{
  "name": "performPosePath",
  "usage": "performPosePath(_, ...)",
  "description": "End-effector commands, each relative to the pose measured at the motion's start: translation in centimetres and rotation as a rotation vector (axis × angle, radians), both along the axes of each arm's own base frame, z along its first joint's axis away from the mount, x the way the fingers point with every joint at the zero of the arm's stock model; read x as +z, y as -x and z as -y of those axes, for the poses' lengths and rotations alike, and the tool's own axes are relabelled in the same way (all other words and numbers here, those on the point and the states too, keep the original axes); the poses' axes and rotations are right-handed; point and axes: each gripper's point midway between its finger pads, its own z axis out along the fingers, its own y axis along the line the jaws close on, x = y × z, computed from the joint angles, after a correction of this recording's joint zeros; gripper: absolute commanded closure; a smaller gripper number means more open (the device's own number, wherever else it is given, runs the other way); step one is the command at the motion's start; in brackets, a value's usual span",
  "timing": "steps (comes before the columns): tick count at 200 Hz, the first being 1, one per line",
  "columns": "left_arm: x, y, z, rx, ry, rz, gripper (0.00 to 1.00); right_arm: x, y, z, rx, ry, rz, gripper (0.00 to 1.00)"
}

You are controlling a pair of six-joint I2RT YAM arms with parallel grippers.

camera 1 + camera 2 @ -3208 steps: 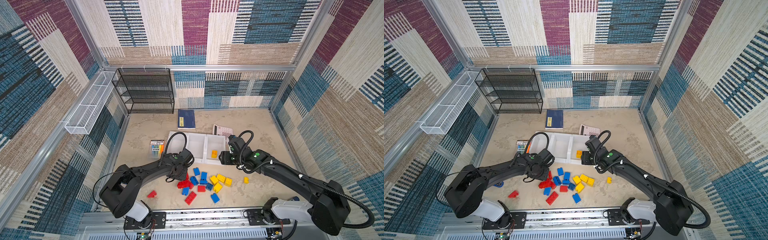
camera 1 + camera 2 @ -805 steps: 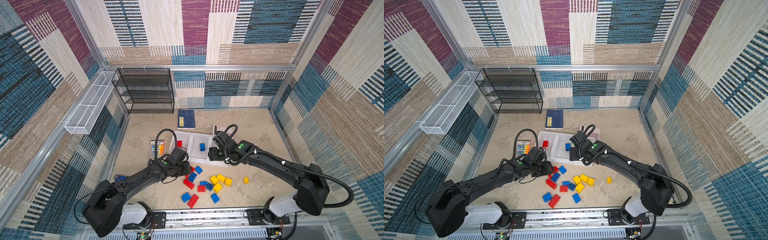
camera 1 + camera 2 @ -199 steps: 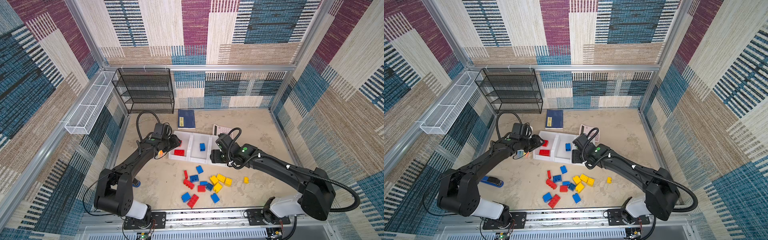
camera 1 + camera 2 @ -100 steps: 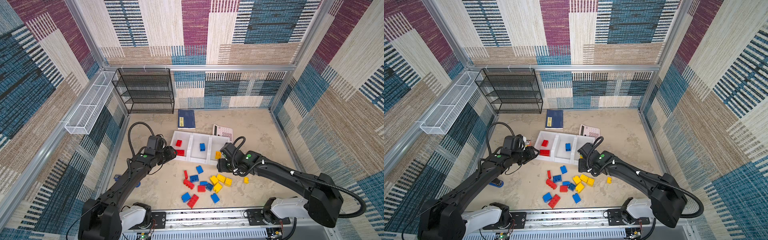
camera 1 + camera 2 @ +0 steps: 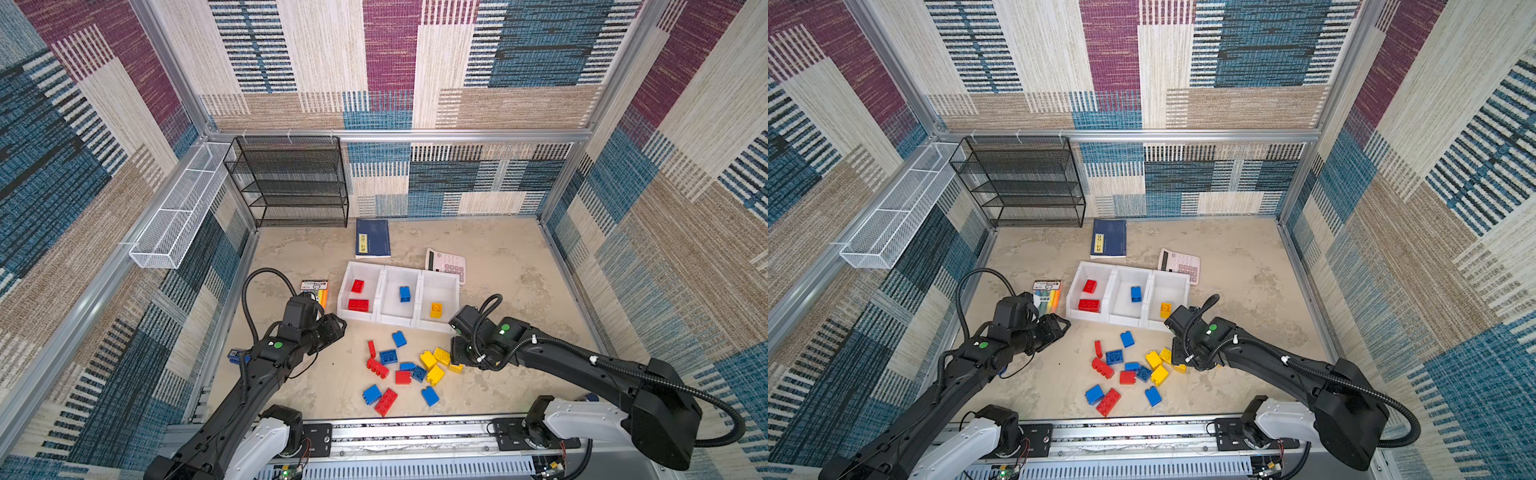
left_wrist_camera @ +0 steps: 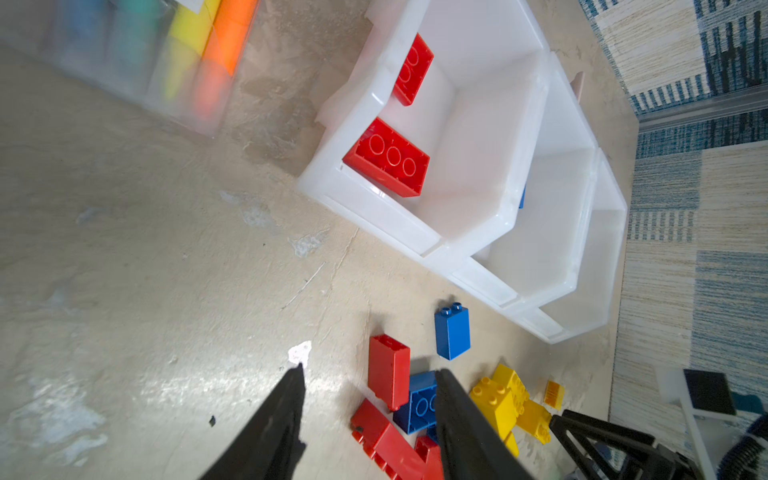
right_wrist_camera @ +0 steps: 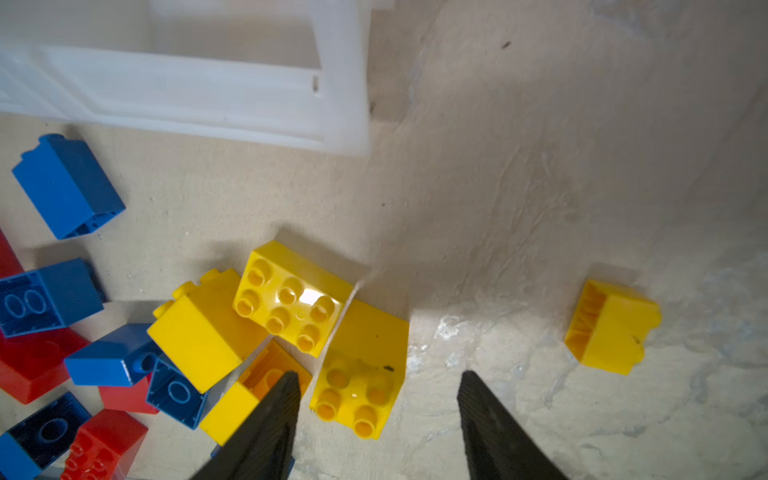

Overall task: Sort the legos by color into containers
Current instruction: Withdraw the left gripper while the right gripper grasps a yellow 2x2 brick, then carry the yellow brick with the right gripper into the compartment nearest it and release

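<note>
The containers (image 5: 419, 291) (image 5: 1147, 291) are three joined white bins. The left bin holds two red legos (image 5: 358, 305) (image 6: 388, 160), the middle one a blue lego (image 5: 404, 294), the right one a yellow lego (image 5: 436, 309). Several red, blue and yellow legos (image 5: 405, 370) (image 5: 1129, 370) lie loose in front. My left gripper (image 5: 338, 326) (image 6: 369, 372) hangs open and empty, left of the pile. My right gripper (image 5: 1177, 362) (image 7: 379, 375) is open, low over the yellow cluster. A yellow square lego (image 7: 361, 374) sits between its fingers, clear of one.
A marker pack (image 5: 316, 289) lies left of the bins, a blue book (image 5: 372, 237) and a calculator (image 5: 446, 264) behind them. A black mesh rack (image 5: 291, 183) and a white wire basket (image 5: 178, 216) stand at the back left. One yellow lego (image 7: 611, 328) lies apart.
My left gripper has left the left bin, where a long red lego now lies, and pulled back toward the front. My right gripper came down from the bins onto the yellow legos, jaws narrowing.
</note>
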Motion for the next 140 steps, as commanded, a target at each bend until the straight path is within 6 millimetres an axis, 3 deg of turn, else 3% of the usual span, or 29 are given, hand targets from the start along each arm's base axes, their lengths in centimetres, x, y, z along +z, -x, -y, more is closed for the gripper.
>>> performPosePath(1, -0.3, 0.3, 0.0, 0.033, 0.029, -0.030, 0.46, -0.1, 0.1, -0.8, -0.017, -0.034, -0.003, 0.37)
performPosePath(38, -0.4, 0.5, 0.1, 0.031, 0.038, -0.041, 0.46, -1.5, 0.5, -0.8, -0.016, -0.018, -0.030, 0.45)
performPosePath(77, -0.6, 0.7, 0.0, 0.036, 0.040, -0.046, 0.46, -1.5, 0.4, -0.6, -0.018, -0.009, -0.024, 0.64)
performPosePath(96, -0.7, 0.8, 0.0, 0.038, 0.043, -0.049, 0.46, -1.2, 0.2, -0.7, -0.014, -0.011, -0.016, 0.67)
performPosePath(116, -0.6, 0.8, 0.0, 0.039, 0.043, -0.049, 0.46, -0.2, -0.3, -1.3, 0.001, -0.024, 0.003, 0.68)
performPosePath(140, -0.5, 0.8, -0.1, 0.040, 0.038, -0.049, 0.46, 3.5, -2.8, -2.7, 0.040, -0.032, 0.104, 0.69)
